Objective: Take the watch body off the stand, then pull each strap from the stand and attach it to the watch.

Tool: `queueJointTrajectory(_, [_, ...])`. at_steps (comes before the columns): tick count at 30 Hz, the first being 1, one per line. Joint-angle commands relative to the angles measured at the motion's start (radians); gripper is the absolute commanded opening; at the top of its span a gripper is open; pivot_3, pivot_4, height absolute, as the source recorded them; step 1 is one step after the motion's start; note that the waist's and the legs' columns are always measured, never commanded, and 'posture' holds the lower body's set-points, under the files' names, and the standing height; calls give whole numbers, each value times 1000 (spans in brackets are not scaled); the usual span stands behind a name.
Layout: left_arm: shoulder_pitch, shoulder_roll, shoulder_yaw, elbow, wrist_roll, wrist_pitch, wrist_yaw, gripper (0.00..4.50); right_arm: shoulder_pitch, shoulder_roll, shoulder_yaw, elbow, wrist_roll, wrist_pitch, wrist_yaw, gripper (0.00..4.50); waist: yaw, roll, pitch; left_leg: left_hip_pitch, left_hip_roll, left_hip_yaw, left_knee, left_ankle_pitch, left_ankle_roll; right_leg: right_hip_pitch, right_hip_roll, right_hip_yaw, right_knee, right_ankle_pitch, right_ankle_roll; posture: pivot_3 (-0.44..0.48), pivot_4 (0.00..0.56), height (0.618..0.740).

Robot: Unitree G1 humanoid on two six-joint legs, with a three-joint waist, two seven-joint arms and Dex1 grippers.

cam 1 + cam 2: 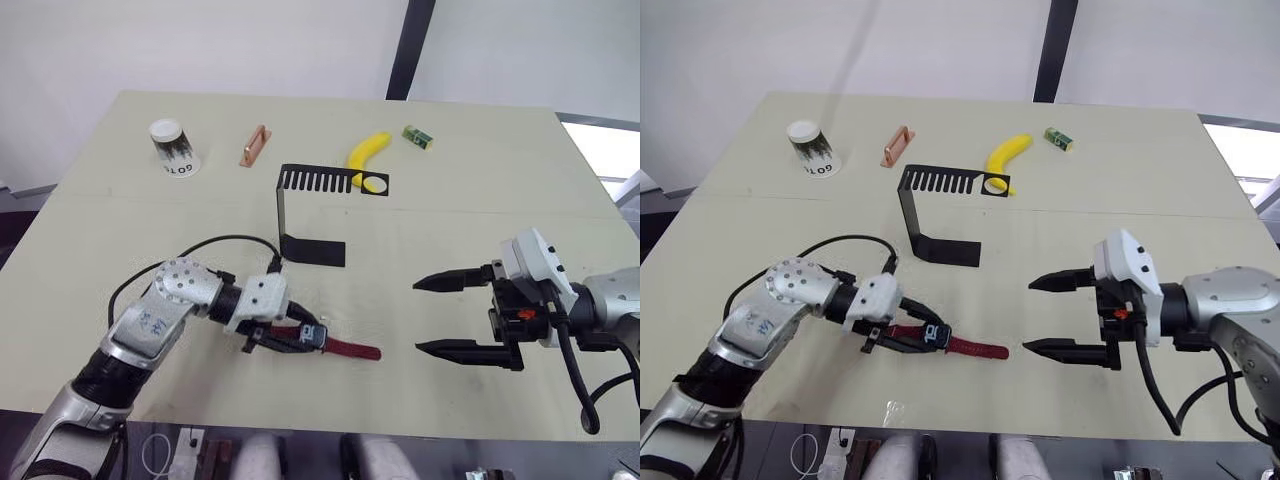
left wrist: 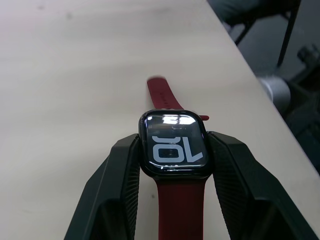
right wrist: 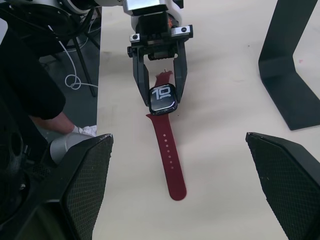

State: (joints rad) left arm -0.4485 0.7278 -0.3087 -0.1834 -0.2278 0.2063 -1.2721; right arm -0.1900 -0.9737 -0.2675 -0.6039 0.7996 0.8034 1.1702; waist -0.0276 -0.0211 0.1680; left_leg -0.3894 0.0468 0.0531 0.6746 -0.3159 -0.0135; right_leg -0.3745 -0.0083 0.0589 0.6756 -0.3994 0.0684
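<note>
1. My left tool (image 1: 296, 338) is clamped on the watch body (image 2: 173, 144), near strap (image 3: 167, 160) attached, far strap only partly slid in, near the worktop (image 1: 450, 230) front edge
2. My right tool (image 1: 443, 315) gapes wide, bare worktop between
3. The stand (image 1: 300, 210) sits mid-worktop

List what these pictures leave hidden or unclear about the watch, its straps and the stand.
1. Near strap: in the left wrist view it runs off the edge between the left gripper's fingers; in the head views the gripper covers most of it.
2. Joint between the watch body and the near strap: too small to tell whether it is latched.
3. Stand: the right wrist view cuts off its slotted top arm.
4. Far strap: its holes show, its underside does not.
</note>
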Motion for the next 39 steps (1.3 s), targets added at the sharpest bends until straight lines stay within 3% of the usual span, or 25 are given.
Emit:
queueJointTrajectory(1, [6,2,5,-10,39,-62,18,1606,17,-19,2,-39,-3,-39,0,4491,0,0,0,0,0,0,0,0,0,0,0,0,0,0,0,0,150,740])
queueJointTrajectory(6, [18,-4,-4,-1,84,-122,32,1606,37,-29,7,-54,-10,-65,-6,4491,0,0,0,0,0,0,0,0,0,0,0,0,0,0,0,0,150,740])
queueJointTrajectory(11, [15,-29,24,-32,12,16,38,1606,32,-37,8,-57,-1,-71,-18,4491,0,0,0,0,0,0,0,0,0,0,0,0,1,0,0,0,150,740])
queueJointTrajectory(14, [-10,-49,57,-57,-97,227,54,1606,34,-42,12,-68,-23,-98,-27,4491,0,0,0,0,0,0,0,0,0,0,0,0,1,0,0,0,150,740])
queueJointTrajectory(20, [-153,-166,192,4,-398,823,197,1606,-9,-22,108,-110,-192,-176,-153,4491,0,0,0,-1,0,-1,2,0,0,0,0,-1,4,0,0,0,150,740])
queueJointTrajectory(24, [-223,-274,288,91,-499,1063,319,1606,-79,6,190,-152,-226,-52,-314,4491,-3,0,0,-1,0,-2,2,0,0,-1,0,-1,5,0,0,0,150,740])
queueJointTrajectory(31, [-282,-429,413,174,-564,1226,484,1606,-174,72,336,-206,-305,127,-527,4491,0,0,0,-2,0,-4,3,0,-1,-2,0,-1,5,0,0,0,150,740])
queueJointTrajectory(39, [-282,-487,436,200,-570,1235,551,1606,-218,118,463,-203,-444,137,-628,4491,-3,0,0,-2,-1,-4,3,1,-1,-2,0,-1,5,0,0,0,150,740])
